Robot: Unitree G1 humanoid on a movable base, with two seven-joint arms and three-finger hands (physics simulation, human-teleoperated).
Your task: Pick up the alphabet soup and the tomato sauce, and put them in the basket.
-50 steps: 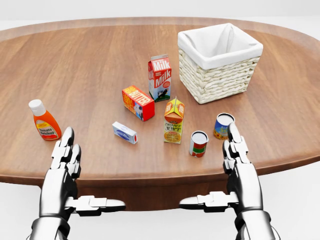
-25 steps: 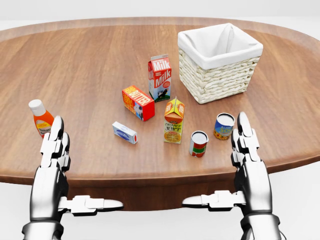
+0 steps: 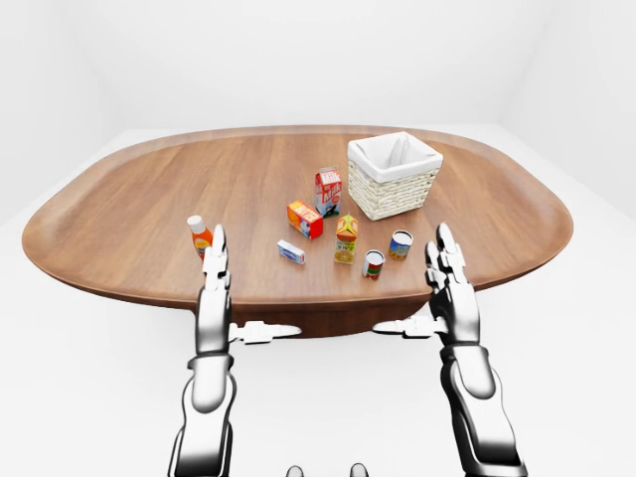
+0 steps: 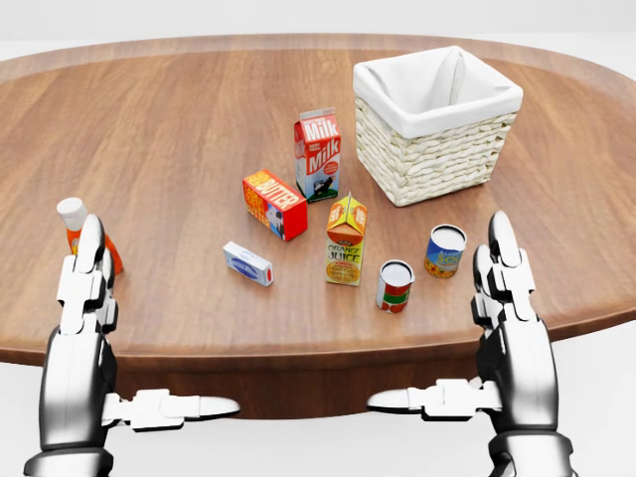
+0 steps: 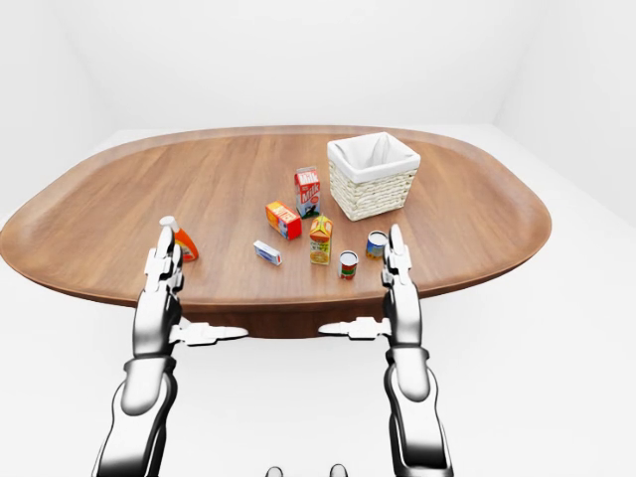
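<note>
A blue and yellow can (image 4: 445, 250), the alphabet soup by its look, stands below the basket in the head view. A red and green can (image 4: 395, 286), likely the tomato sauce, stands just left of it and lower. The wicker basket (image 4: 427, 164) with a white liner sits at the upper right. My right hand (image 4: 507, 288) is open with fingers pointing up, just right of the blue can and apart from it. My left hand (image 4: 84, 288) is open at the far left, far from both cans, and holds nothing.
A ketchup bottle (image 4: 70, 221) is partly hidden behind my left fingers. A milk carton (image 4: 318, 154), a red butter box (image 4: 274, 204), an orange juice carton (image 4: 345, 238) and a small white box (image 4: 247, 263) stand mid-table. The oval wooden table (image 4: 169, 129) ends near my hands.
Both open hands have spread outward and up: the left slid left in front of the ketchup bottle, and the right moved to the right of the blue can. No object moved.
</note>
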